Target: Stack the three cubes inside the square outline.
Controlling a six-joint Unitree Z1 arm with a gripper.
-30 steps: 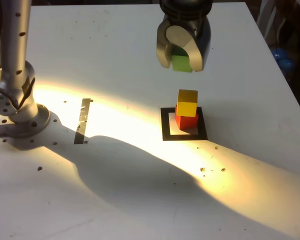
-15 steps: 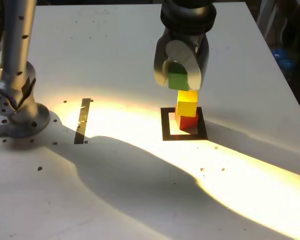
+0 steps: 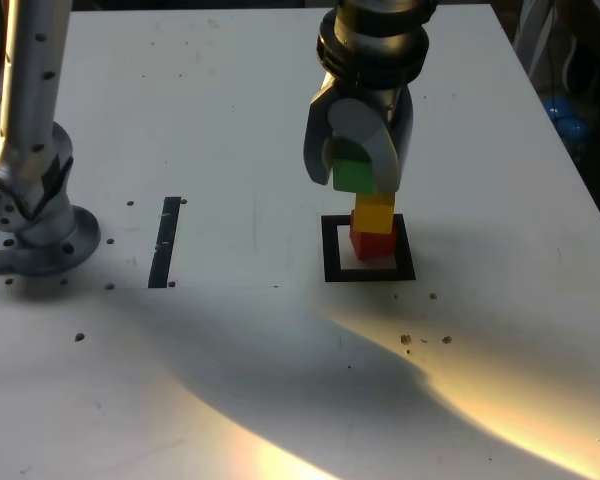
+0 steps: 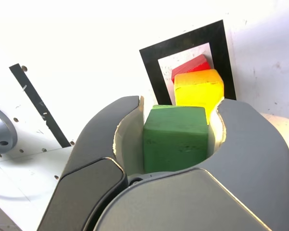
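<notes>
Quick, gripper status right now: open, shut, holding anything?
Gripper: shut on the green cube, held just above the yellow cube.

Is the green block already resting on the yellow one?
Cannot tell. In the exterior view the green block sits just above the yellow block, with the end effector's fingers hiding the meeting line.

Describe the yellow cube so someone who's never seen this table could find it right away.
On the white table, find the square outline of black tape, right of the straight tape strip in the exterior view. Two cubes are stacked inside it; the yellow cube is the upper one, on the red cube, below the gripper-held green cube.
</notes>
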